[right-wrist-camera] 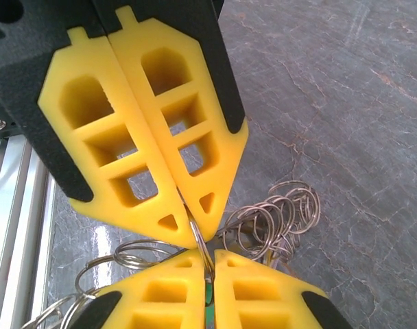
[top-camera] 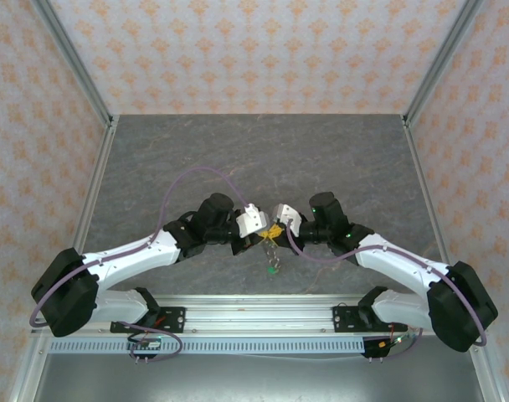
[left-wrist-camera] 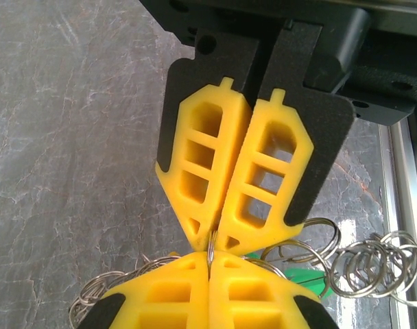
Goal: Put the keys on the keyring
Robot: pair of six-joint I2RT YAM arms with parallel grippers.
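Keyring [left-wrist-camera: 211, 247] is pinched by left fingers [left-wrist-camera: 169, 296] and right fingers [left-wrist-camera: 207, 164], tip to tip; threading seems underway, and the next move calls for working its coil open.

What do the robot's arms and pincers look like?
Both arms are white with black joints: left arm, right arm. A thin purple cable loops along each. The left pincer and right pincer have yellow, window-holed fingers on black backing.

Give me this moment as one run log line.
left gripper: shut on keyring | right gripper: shut on keyring | grippers tip to tip | green tag beside keyring
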